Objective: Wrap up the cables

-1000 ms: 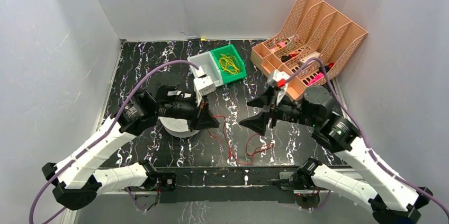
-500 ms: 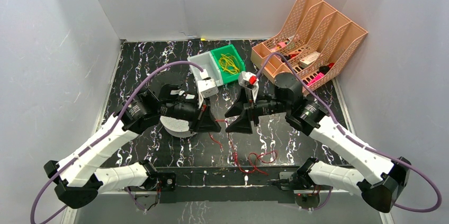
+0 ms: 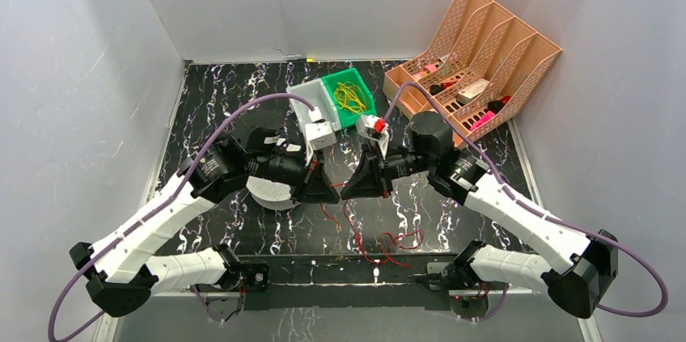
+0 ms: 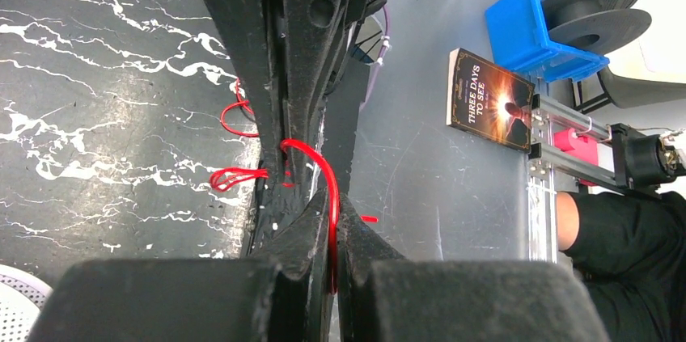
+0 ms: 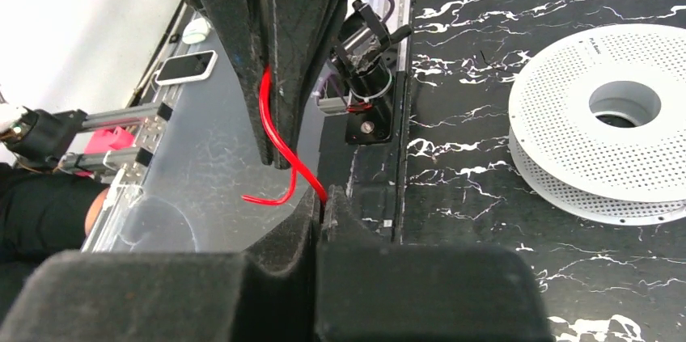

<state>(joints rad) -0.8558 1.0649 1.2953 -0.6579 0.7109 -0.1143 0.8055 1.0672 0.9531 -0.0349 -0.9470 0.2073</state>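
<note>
Two grips now hold the red wire [image 3: 394, 238] at centre, slack trailing near: my right gripper [image 3: 349, 187], open and farther right a second ago, has swung left and clamped it tip to tip with my closed left gripper [image 3: 328, 189], so looping can start, I judge.

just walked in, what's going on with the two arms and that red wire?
The arms are partway through wrapping the red wire. The left gripper and right gripper meet tip to tip mid-table, each shut on the wire. The rest of it lies in loose loops near the front edge, not bundled yet. A white spool sits beneath the left arm.
</note>
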